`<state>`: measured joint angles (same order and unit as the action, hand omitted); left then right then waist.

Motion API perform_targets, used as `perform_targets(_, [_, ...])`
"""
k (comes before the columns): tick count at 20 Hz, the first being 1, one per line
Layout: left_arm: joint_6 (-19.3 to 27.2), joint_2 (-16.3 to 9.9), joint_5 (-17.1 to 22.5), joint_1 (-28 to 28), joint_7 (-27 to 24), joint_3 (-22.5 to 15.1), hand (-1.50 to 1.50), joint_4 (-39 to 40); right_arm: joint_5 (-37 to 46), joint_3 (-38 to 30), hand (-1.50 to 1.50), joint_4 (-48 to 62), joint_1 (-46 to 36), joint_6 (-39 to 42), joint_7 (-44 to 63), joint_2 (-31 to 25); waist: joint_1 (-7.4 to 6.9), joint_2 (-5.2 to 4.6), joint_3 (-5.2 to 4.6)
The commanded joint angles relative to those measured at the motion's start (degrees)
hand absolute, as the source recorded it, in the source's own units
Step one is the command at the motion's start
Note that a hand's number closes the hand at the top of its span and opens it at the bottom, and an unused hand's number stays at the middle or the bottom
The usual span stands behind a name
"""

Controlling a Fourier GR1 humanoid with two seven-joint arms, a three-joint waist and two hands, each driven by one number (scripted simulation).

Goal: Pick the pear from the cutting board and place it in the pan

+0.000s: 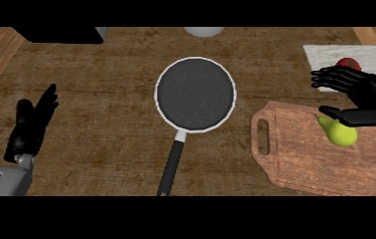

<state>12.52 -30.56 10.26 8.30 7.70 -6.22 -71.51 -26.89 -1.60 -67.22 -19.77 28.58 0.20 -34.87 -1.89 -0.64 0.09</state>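
Note:
A yellow-green pear (340, 132) lies on the wooden cutting board (294, 158) at the right. My right hand (355, 86) hovers just above it, fingers spread toward the left and thumb (345, 115) touching the pear's top; the fingers are not curled round it. A dark round pan (195, 94) with a pale rim sits at the centre, its black handle (171, 168) pointing toward me. At the left edge my left hand (31, 126) rests open, fingers up.
A red tomato-like fruit (349, 62) lies on a white cloth (330, 54) at the far right, behind my right hand. A white bowl (203, 31) and a dark appliance (62, 34) stand at the counter's far edge.

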Motion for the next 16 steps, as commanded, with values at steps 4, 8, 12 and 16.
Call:
perform_targets(4, [1.83,1.60,-1.97,1.45,2.96,-0.86,0.00,-0.19,4.00,-0.64,-1.50,12.16,-11.03,19.52,-6.50,-10.48,-0.27,-0.01,0.05])
perform_targets(8, [1.07,0.31,-2.19,0.49,4.76,-0.81,0.00,-2.22,10.78,3.57,-1.50,9.25,-15.94,22.02,-4.06,-14.13,-0.29,0.40,-0.04])
perform_targets(12, [2.85,2.88,-3.23,2.28,3.72,-1.44,0.00,-0.47,21.20,10.98,-1.50,5.68,-21.26,24.90,-3.98,-15.38,-1.16,0.02,-0.08])
perform_targets(16, [1.17,2.13,-2.76,2.95,3.73,-0.92,0.00,0.09,28.94,17.88,-1.50,2.44,-26.55,28.10,-2.02,-15.10,-1.41,0.01,-0.14])
